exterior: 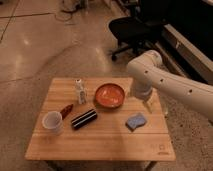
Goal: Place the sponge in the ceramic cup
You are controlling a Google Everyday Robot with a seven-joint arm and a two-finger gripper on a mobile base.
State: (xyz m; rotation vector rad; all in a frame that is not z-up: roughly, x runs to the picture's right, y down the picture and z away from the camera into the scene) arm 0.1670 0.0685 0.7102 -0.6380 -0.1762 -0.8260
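Note:
The light-blue sponge (136, 121) lies flat on the right half of the wooden table (100, 142). At the table's left front, far from the sponge, the white ceramic cup (52, 122) stands upright. My gripper (149, 106) hangs from the white arm (165, 80) that reaches in from the right. It sits high above the table, behind and to the right of the sponge, near the table's right edge. Nothing shows in the gripper.
An orange-red bowl (109, 95) sits at the back middle, with a small clear bottle (80, 91) to its left. A dark striped cylinder (84, 119) and a small red object (66, 110) lie between cup and sponge. A black office chair (131, 30) stands behind the table.

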